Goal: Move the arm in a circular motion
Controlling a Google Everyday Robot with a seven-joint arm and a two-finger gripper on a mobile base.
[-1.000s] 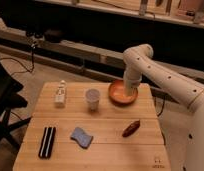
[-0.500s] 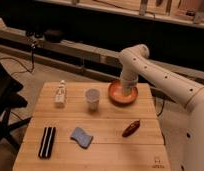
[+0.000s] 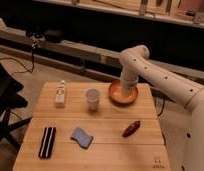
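1. The arm (image 3: 160, 80) is seen reaching in from the right side of the table (image 3: 102, 122); its elbow joint is raised above the far right corner, and the last segment is pointed straight down.
2. The gripper (image 3: 128, 92) is held over the orange bowl (image 3: 123, 93); how it stands in height to the bowl's hollow, and whether the bowl is touched, cannot be told.
3. Whether the claw is released or clenched cannot be told, and nothing is seen to be carried in it.
4. The relation that matters for the circling: the tip is held over the bowl, but its height against the bowl's rim cannot be told. Whether a wide level sweep would clear that rim at this height cannot be judged either.
5. Left of the bowl, a white cup (image 3: 92, 99) is set near, and a small bottle (image 3: 60, 93) farther left.
6. In front of the bowl, a brown object (image 3: 131, 128), a blue sponge (image 3: 81, 137) and a dark striped case (image 3: 47, 142) are laid well apart from the tip.
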